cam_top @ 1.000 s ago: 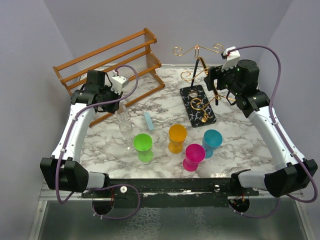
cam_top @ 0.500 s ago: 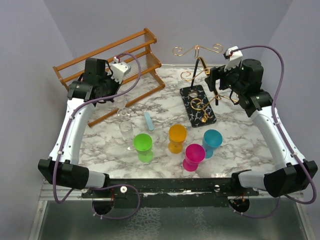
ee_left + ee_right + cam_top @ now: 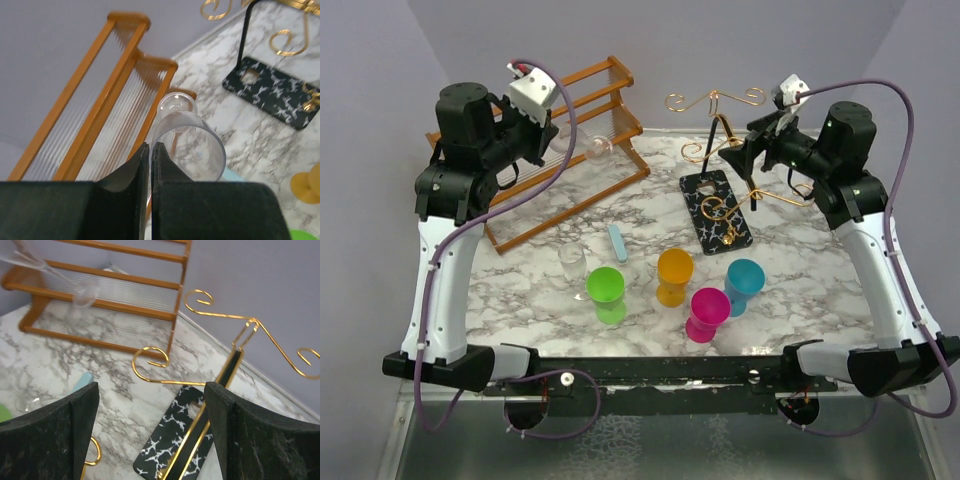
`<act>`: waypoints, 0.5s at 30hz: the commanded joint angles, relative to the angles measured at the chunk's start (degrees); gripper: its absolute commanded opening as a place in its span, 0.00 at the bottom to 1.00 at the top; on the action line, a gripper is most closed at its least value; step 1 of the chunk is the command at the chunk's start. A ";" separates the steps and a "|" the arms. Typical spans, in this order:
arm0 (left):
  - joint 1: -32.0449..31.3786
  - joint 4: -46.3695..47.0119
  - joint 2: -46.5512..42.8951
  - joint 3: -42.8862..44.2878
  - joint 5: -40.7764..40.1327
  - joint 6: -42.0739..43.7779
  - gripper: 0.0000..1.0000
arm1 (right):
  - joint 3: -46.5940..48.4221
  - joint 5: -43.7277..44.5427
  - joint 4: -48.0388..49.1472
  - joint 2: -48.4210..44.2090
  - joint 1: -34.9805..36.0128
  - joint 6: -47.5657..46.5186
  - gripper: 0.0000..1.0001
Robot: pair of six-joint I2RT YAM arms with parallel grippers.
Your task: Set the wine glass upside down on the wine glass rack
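Wine glass (image 3: pixel 196 142) pinched by rim in L gripper (image 3: pixel 150 150), foot pointing away from it, R gripper (image 3: pixel 151 390) open, empty

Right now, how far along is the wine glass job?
Done: the left gripper is shut on the wine glass rim, and the glass is off the table. In hand: it hangs by the wooden shelf. Left: carrying it to the wine glass rack and hanging it upside down.
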 commanded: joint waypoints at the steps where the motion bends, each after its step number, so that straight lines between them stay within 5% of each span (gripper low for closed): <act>1: -0.37 17.27 -3.46 0.67 10.94 -9.30 0.00 | 4.74 -18.05 -0.70 4.03 -0.13 1.42 0.85; 9: -0.38 29.27 1.98 6.06 21.66 -28.11 0.00 | 9.43 -26.16 6.79 12.77 1.05 18.64 0.78; 15: -0.37 33.07 4.33 5.49 21.06 -31.22 0.00 | 9.94 -27.28 12.83 15.71 1.99 26.56 0.75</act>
